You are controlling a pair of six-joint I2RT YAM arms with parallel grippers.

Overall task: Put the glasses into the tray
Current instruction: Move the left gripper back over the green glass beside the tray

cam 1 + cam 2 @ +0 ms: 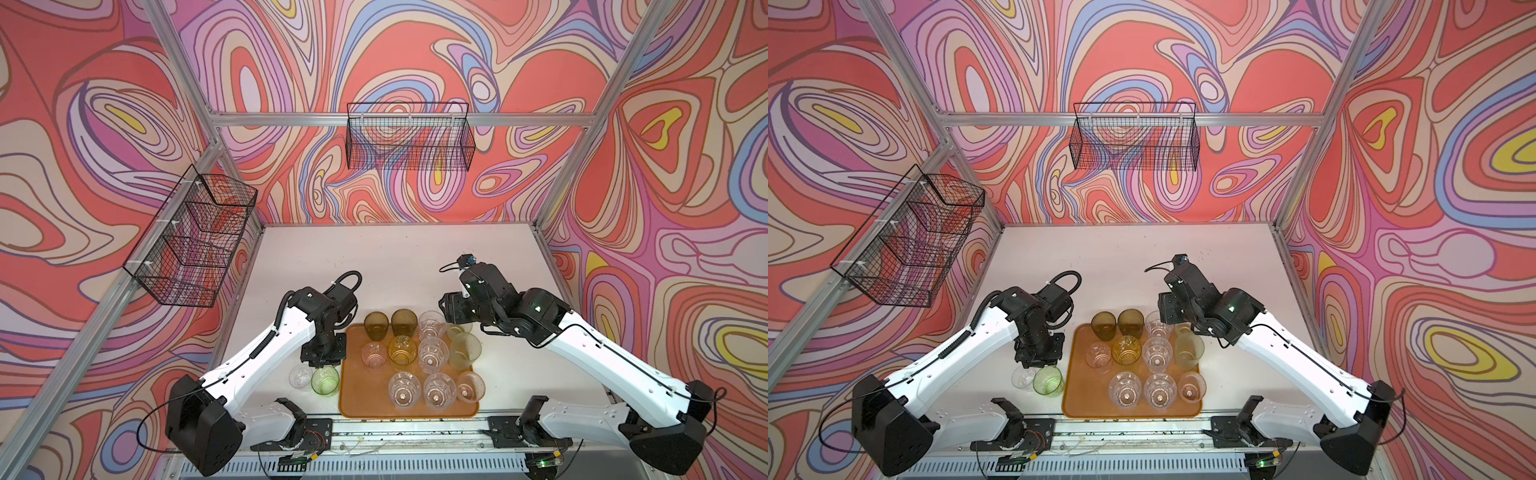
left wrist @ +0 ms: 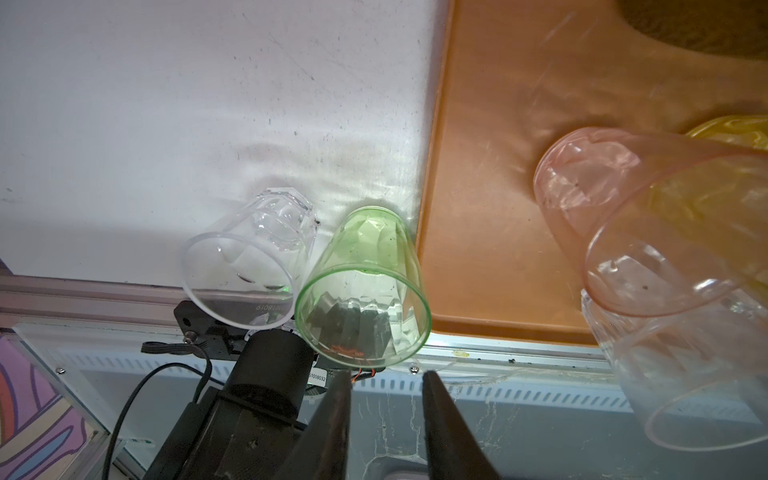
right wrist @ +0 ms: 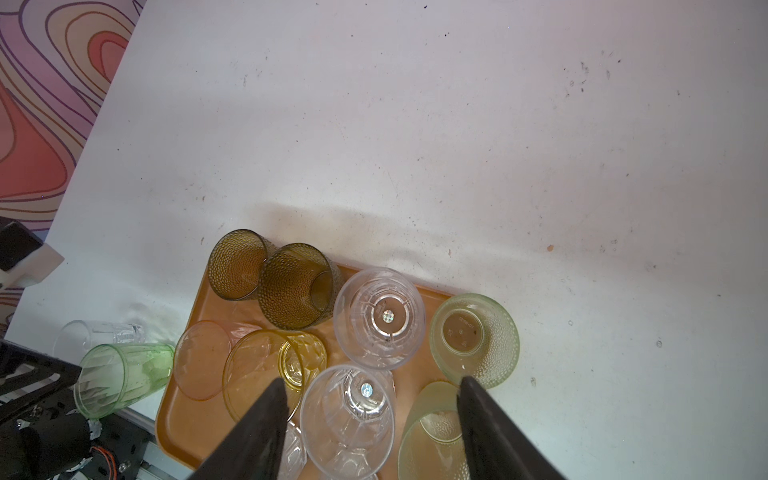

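The orange-brown tray [image 1: 353,399] lies at the table's near edge, between the arms. Several glasses stand on it: two dark olive [image 1: 404,321], amber [image 1: 402,350], pink [image 1: 373,354], frosted green [image 1: 464,351] and clear ones [image 1: 404,388]. Left of the tray, on the table, stand a bright green glass [image 1: 325,379] [image 2: 365,286] and a clear glass [image 1: 300,376] [image 2: 249,266]. My left gripper [image 1: 318,362] [image 2: 386,374] hangs just above these two, its jaws a narrow gap apart and empty. My right gripper [image 1: 451,313] [image 3: 372,381] hovers partly open over the tray's far right glasses, holding nothing.
Black wire baskets hang on the left wall [image 1: 191,237] and the back wall [image 1: 409,137]. An aluminium rail [image 1: 395,428] and both arm bases line the front edge. One frosted green glass [image 3: 473,338] stands at the tray's far right corner. White table [image 1: 395,257] stretches behind the tray.
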